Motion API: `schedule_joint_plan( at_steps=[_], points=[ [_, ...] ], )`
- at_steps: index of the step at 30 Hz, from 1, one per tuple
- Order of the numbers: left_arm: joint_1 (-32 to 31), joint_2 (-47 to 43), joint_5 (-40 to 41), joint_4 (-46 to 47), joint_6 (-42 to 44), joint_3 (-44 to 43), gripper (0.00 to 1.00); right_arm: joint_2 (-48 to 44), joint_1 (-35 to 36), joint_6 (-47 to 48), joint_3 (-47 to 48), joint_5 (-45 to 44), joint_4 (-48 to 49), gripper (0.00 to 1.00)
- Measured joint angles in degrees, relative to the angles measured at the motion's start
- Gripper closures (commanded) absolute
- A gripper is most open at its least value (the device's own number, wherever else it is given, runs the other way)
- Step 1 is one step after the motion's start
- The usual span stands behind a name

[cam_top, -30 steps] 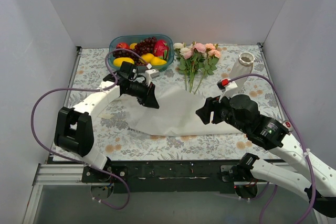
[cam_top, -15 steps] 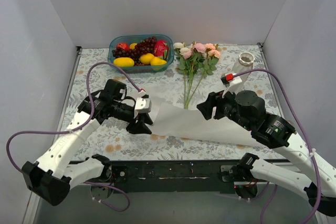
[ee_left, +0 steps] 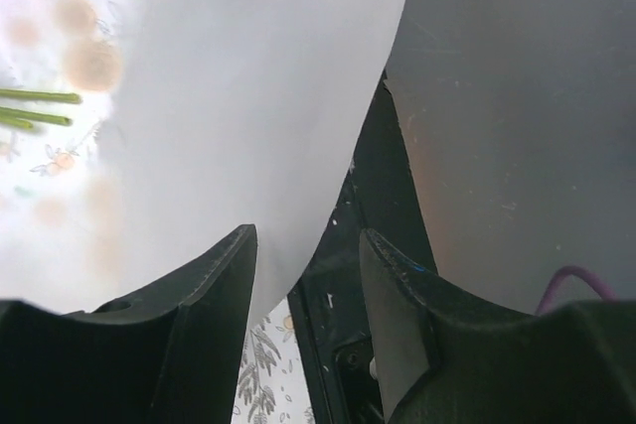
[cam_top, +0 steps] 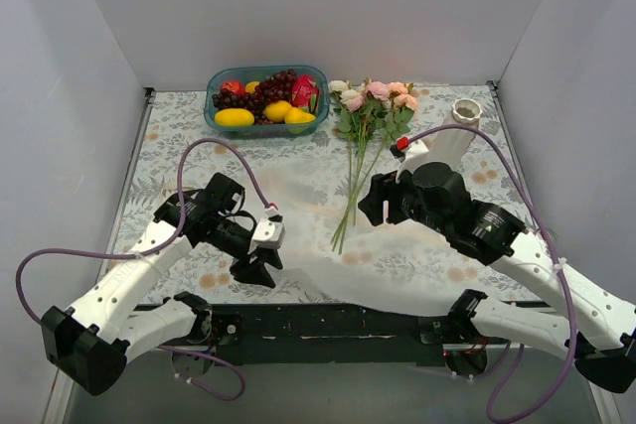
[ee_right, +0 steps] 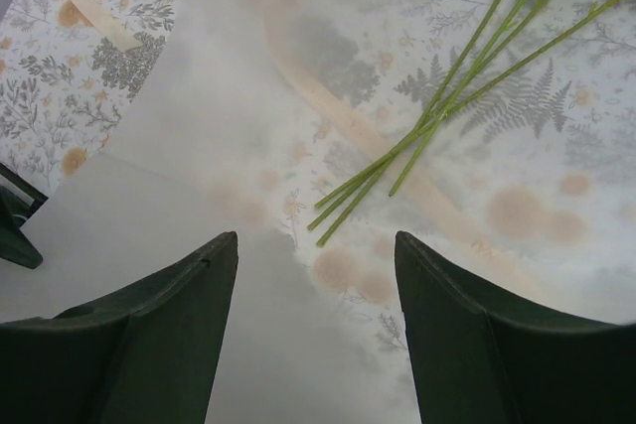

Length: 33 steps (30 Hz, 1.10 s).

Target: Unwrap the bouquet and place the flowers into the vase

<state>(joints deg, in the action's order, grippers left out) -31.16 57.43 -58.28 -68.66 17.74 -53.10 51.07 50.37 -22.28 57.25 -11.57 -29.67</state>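
Note:
The bouquet is undone. Its flowers (cam_top: 373,106) lie loose on the floral tablecloth, blooms at the back, bare green stems (ee_right: 447,96) pointing toward me. The white wrapping paper (cam_top: 397,265) lies flat along the near edge, and the cream ribbon (ee_right: 99,7) trails partly beneath it. My left gripper (cam_top: 254,267) hangs at the paper's left end; the left wrist view shows its jaws (ee_left: 308,235) apart, gripping nothing, above the paper's edge (ee_left: 248,96). My right gripper (ee_right: 316,237) hovers open over the paper, just short of the stem ends. The white ribbed vase (cam_top: 462,116) stands back right, partly behind my right arm.
A teal bowl (cam_top: 320,76) of fruit sits at the back left, next to the blooms. Grey walls close in three sides. The black table edge (ee_left: 368,245) runs right under my left gripper. Purple cables loop off both arms.
My left gripper drew the paper toward the near edge, off the stems, and its jaws opened. My right gripper barely moved, staying open.

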Motion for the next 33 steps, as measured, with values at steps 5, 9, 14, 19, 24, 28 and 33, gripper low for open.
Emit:
schedule_joint_plan(
  at_steps=[5,9,14,19,24,28,33],
  points=[
    [-0.2,-0.4,1.7,-5.9,4.5,-0.9,0.26,0.8,0.3,-0.4,-2.2,1.0,1.8,0.29],
    [-0.2,-3.4,3.5,-5.4,2.2,-4.6,0.05,0.6,3.0,-2.1,-8.5,0.7,3.1,0.29],
    [-0.2,-9.4,8.0,3.2,-7.2,-11.3,0.02,1.2,4.5,-6.6,-10.4,-6.1,-0.5,0.28],
    [-0.3,-7.0,14.5,13.7,-21.0,-18.3,0.02,7.4,4.4,-12.5,-6.5,-16.3,-6.0,0.28],
    [0.7,6.8,23.9,21.2,-35.9,-20.0,0.02,16.4,3.0,-12.3,-1.0,-19.7,-4.2,0.31],
    [7.5,17.5,26.5,25.0,-44.6,-16.2,0.02,25.8,-0.7,-9.4,5.4,-19.1,0.2,0.34],
    [20.0,25.8,30.6,28.7,-51.6,-13.2,0.02,37.8,-4.8,-5.3,13.0,-16.8,3.8,0.38]
  ],
)
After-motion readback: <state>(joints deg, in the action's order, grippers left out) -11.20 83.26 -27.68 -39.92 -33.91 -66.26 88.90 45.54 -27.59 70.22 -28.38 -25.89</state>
